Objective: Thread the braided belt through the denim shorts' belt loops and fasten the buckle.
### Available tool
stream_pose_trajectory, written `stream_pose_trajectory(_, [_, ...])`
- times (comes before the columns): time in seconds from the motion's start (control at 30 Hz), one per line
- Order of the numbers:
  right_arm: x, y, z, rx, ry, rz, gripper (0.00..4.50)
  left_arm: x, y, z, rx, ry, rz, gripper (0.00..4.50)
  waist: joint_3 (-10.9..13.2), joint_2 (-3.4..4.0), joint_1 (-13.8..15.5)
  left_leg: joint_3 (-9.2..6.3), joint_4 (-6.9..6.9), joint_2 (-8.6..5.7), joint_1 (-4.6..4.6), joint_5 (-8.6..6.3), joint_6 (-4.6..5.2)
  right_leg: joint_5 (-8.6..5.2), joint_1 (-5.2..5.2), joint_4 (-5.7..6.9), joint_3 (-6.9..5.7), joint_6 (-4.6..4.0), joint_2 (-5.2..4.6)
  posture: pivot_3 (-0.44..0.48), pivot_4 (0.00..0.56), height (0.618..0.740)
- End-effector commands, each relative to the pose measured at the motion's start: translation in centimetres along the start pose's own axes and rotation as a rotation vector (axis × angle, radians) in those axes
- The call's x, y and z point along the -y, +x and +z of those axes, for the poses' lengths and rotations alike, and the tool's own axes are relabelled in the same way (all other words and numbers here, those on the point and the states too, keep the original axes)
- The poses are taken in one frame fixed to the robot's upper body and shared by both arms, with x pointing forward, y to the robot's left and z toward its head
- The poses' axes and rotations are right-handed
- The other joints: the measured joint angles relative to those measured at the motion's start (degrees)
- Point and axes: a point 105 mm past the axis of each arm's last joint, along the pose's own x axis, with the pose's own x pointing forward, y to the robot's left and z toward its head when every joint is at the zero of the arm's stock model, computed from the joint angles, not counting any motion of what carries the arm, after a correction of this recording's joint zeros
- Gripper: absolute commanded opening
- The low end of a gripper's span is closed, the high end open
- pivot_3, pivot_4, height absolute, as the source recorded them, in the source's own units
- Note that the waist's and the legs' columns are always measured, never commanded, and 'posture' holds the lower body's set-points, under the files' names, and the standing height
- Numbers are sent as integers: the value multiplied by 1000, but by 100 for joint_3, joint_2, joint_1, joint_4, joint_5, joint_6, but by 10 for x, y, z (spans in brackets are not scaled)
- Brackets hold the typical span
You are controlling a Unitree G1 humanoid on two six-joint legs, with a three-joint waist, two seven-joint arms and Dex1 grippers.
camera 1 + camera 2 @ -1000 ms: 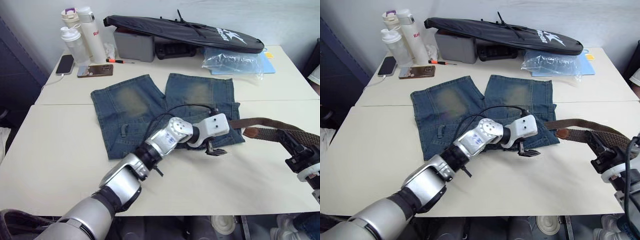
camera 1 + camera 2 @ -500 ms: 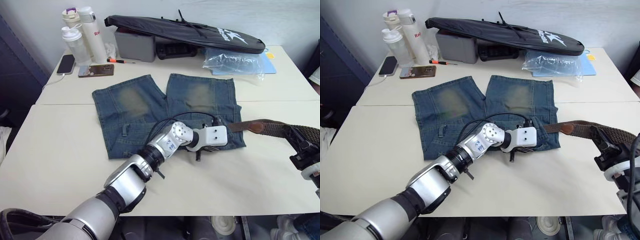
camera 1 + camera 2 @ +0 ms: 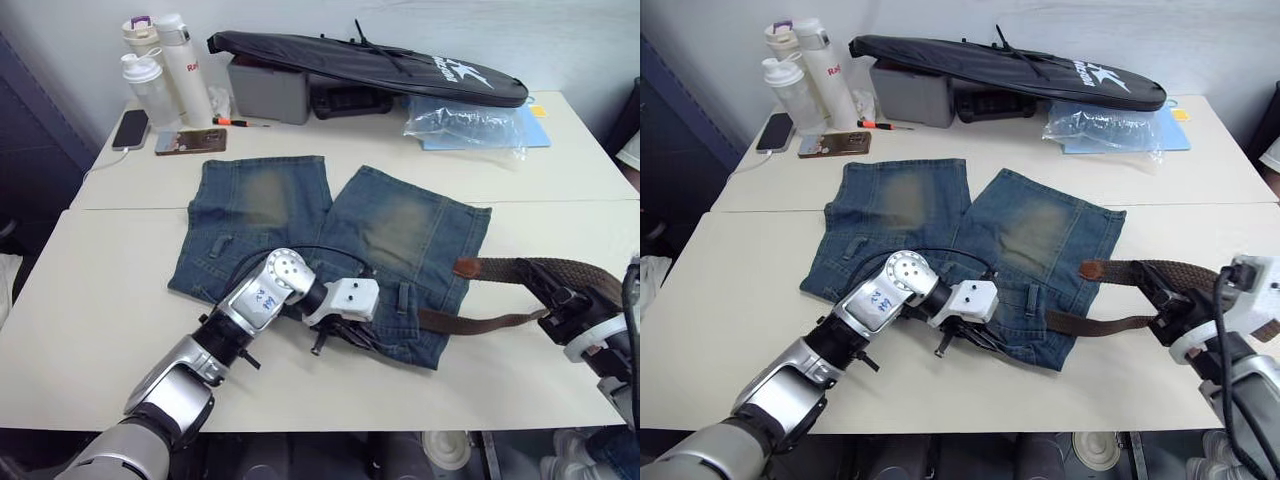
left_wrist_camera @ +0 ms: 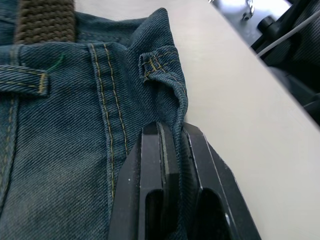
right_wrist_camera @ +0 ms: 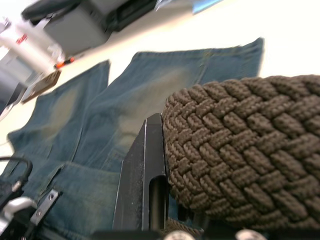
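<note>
The denim shorts (image 3: 400, 225) lie flat mid-table, legs pointing away from me. My left gripper (image 3: 325, 343) is shut on a fold of their waistband edge (image 4: 177, 107), beside a belt loop (image 4: 157, 65). The braided belt (image 3: 560, 268) runs from its tan end (image 3: 466, 267) to my right gripper (image 3: 552, 300), which is shut on the woven strap (image 5: 240, 145). A second stretch of the belt (image 3: 480, 322) leads from that gripper back to the waistband, where it lies next to another belt loop (image 4: 24, 82). I cannot make out the buckle.
At the back stand several bottles (image 3: 160, 70), a phone (image 3: 130, 128), a grey box (image 3: 268, 92), a long black bag (image 3: 370, 62) and a plastic bag (image 3: 465, 122). The table's front edge (image 3: 400, 425) is close below the waistband.
My left gripper has moved left and toward me and just shut on the waistband; the shorts have turned. The belt now trails to the waistband; my right gripper has moved slightly left.
</note>
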Motion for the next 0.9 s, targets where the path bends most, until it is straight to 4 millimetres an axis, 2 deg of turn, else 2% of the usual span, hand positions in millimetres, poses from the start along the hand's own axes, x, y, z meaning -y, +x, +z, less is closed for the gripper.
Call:
stream_pose_trajectory(0.03, [-24, -1, -10, -39, 35, 88, 0, 18, -18, 0, 12, 13, -71, 29, 0, 0, 13, 0, 0, 0, 0, 0, 0, 0, 0, 0, 0, 0, 0, 0, 150, 740])
stream_pose_trajectory(0.23, [-31, 0, -18, -88, 75, 127, 0, 21, -35, 8, 61, -47, -76, 1929, 0, -2, 3, -1, 2, -1, -1, 0, 0, 1, 1, 1, 1, 2, 1, 0, 150, 740])
stream_pose_trajectory(0.3, [-33, -1, -20, -99, 98, 133, 0, 18, -46, 13, 93, -78, -46, 2810, 0, -2, -2, -2, 2, 0, -1, 0, 1, 1, 1, 3, 1, 2, 1, 0, 150, 740])
stream_pose_trajectory(0.47, [-37, -5, -37, -165, 153, 133, 0, 12, -83, 28, 187, -201, 81, 4459, 0, -2, 1, -3, 2, 0, -2, 0, 1, 4, 1, 5, 1, 7, 1, 0, 150, 740])
stream_pose_trajectory(0.57, [-34, -2, -43, -183, 181, 123, 0, 2, -101, 24, 180, -245, 213, 4459, 1, -3, -9, -3, 2, 0, -2, 0, 1, 6, 0, 7, 1, 11, 1, 0, 150, 740])
stream_pose_trajectory(0.67, [-34, 1, -47, -189, 214, 128, 0, -2, -110, 19, 167, -266, 291, 4459, 0, -2, -13, -4, 0, 1, 2, 0, 1, 8, 0, 10, 1, 15, 2, 0, 150, 740])
stream_pose_trajectory(0.83, [-32, 7, -56, -220, 247, 134, 0, -1, -112, 19, 175, -284, 342, 4459, 0, -5, -8, -4, 2, 1, 1, -1, 1, 8, 1, 10, 1, 15, 2, 0, 150, 740])
stream_pose_trajectory(0.9, [-23, 11, -58, -231, 227, 103, 0, 1, -111, 19, 174, -285, 355, 4459, 1, -6, -10, -4, 1, 0, 1, 0, 1, 9, 1, 11, 2, 16, 2, 0, 150, 740])
